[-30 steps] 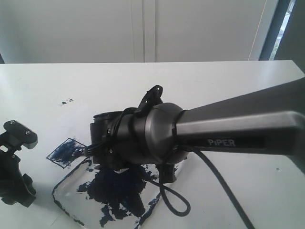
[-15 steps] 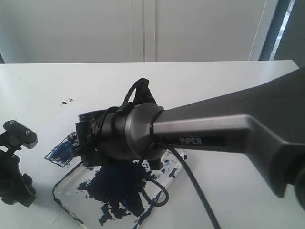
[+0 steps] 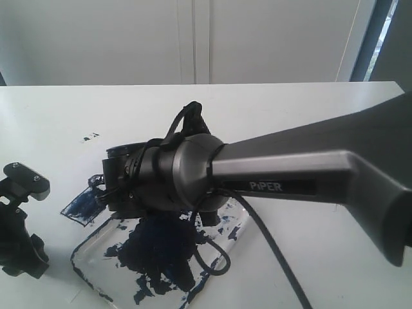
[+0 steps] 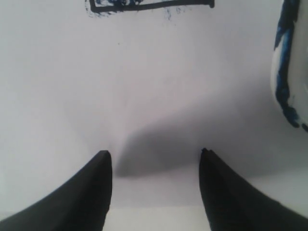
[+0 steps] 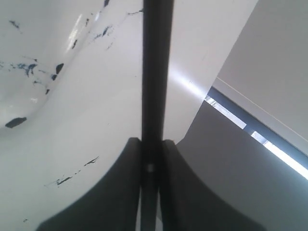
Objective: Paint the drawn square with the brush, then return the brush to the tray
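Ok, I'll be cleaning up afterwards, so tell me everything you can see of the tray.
The tray is a clear, shallow plastic rectangle with rounded corners, lying flat on the white table at the front of the exterior view. A big dark navy paint blot fills its middle, with splatters out toward the rim. The right arm hides its far end, and a black cable loops above the blot; contact cannot be told. The square lies just beyond its left side.

White table (image 3: 309,109) with paint-smeared clear tray (image 3: 90,262), blue-streaked drawn square (image 3: 78,206) just beside it, dark specks (image 3: 90,136)
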You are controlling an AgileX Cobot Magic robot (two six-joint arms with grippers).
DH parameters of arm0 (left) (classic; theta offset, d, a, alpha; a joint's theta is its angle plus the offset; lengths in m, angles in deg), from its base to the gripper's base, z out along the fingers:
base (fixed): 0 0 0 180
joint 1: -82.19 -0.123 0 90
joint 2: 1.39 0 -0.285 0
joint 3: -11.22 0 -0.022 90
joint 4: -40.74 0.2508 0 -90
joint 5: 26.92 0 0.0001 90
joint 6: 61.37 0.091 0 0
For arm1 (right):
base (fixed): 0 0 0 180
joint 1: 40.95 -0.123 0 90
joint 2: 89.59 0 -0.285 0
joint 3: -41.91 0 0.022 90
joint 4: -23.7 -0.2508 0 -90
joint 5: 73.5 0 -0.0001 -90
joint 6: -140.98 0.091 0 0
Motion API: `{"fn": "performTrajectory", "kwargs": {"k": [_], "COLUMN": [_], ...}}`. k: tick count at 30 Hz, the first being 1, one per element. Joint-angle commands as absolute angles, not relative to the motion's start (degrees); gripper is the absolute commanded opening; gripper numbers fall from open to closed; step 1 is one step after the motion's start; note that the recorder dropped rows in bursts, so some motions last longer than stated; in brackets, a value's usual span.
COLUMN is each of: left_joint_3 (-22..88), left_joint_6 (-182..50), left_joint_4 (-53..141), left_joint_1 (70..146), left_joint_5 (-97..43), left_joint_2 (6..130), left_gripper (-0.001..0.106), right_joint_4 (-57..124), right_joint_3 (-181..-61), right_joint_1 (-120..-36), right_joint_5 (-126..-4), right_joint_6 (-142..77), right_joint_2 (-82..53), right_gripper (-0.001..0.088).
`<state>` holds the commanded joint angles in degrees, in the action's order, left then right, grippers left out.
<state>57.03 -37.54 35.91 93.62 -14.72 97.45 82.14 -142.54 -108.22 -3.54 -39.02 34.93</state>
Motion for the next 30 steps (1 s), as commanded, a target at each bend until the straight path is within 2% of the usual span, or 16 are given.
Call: {"fn": "performTrajectory", "kwargs": {"k": [30], "left_joint_3": [57.03], "left_joint_6": [-37.54], "left_joint_4": [35.67], "left_joint_1": [93.62], "left_joint_5": [-15.14], "left_joint_2": [97.45], "left_gripper": [0.059], "right_joint_4": [80.86], "right_joint_3": [-142.44], "right_joint_1": [-106.54], "right_joint_5": [-3.54], "right_joint_6": [-39.02], "right_joint_2": [36.02], "right_gripper": [0.0]}}
